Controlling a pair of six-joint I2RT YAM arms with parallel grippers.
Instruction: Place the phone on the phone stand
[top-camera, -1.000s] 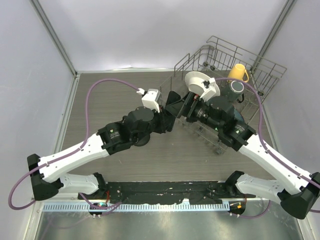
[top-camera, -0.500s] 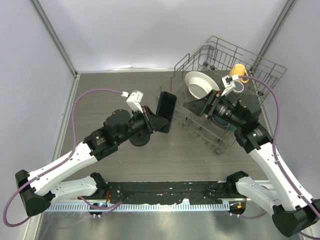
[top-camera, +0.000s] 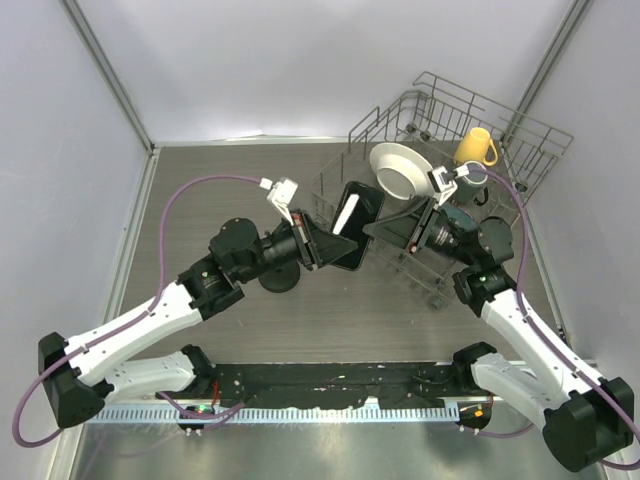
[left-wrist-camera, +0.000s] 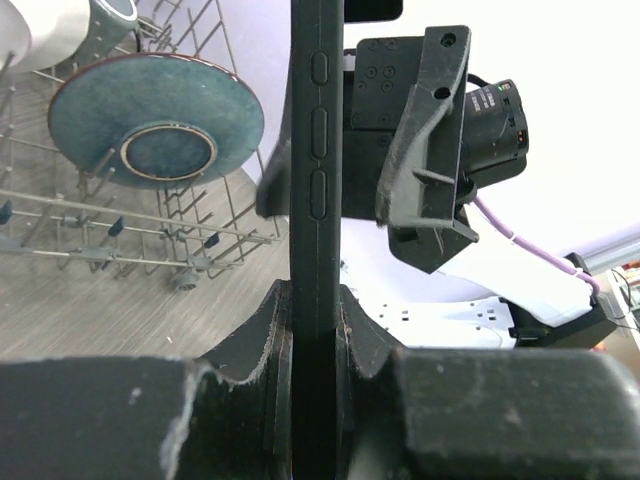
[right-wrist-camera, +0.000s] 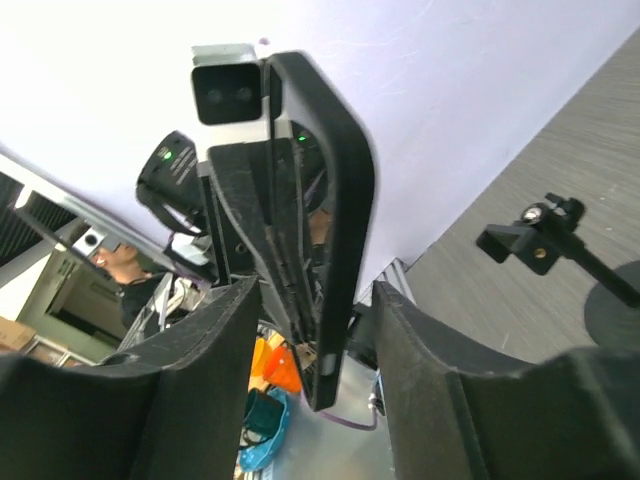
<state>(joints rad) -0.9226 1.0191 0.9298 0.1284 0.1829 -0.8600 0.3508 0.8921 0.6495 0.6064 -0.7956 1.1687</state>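
The phone, a thin black slab, is held edge-on above the table. My left gripper is shut on its lower end. In the top view the phone hangs between the two arms, with the left gripper to its left. My right gripper faces it from the right. In the right wrist view the phone sits between the right gripper's fingers with a gap on each side, so it is open. The phone stand stands on the table; its disc base shows under the left arm.
A grey wire dish rack fills the back right. It holds a white plate, a yellow mug and a blue plate. Purple cables loop from both wrists.
The left arm has carried the phone to the right, toward the right gripper. The right gripper has come around the phone's free end and its jaws have narrowed.
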